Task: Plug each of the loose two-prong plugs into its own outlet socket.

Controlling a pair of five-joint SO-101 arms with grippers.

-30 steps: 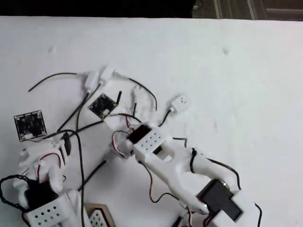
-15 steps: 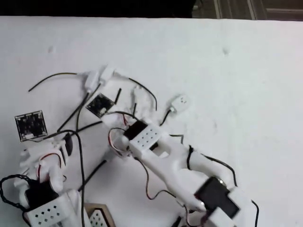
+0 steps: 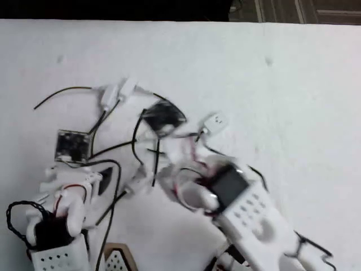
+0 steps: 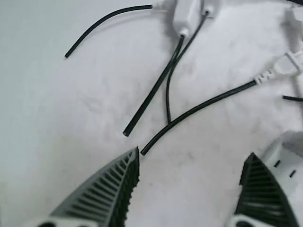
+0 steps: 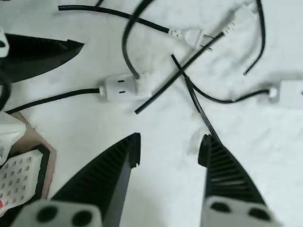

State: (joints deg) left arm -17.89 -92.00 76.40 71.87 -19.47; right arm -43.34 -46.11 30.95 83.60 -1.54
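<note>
Both arms stand at the near edge of the white table [image 3: 293, 84], and a tangle of black cords [image 3: 113, 149] lies ahead of them, left of the middle. The left claw [image 4: 189, 182] is spread wide above bare tabletop, pinching nothing. Beyond its fingertips lie several loose cord ends. Farther off, a pair of white connectors [image 4: 182, 12] rests side by side, and to the right of them lies a white plug [image 4: 284, 66] on its cord.

The right claw [image 5: 170, 144] is also spread, with its fingers over bare table and one cord running just under a fingertip. A little past it lies a two-slot socket [image 5: 122, 88] on its side, with a cord crossing at its end. Another plug [image 5: 191, 35] lies farther out among the crossed cords. A white block [image 3: 216, 121] sits at the right edge of the tangle, apart from both claws.
</note>
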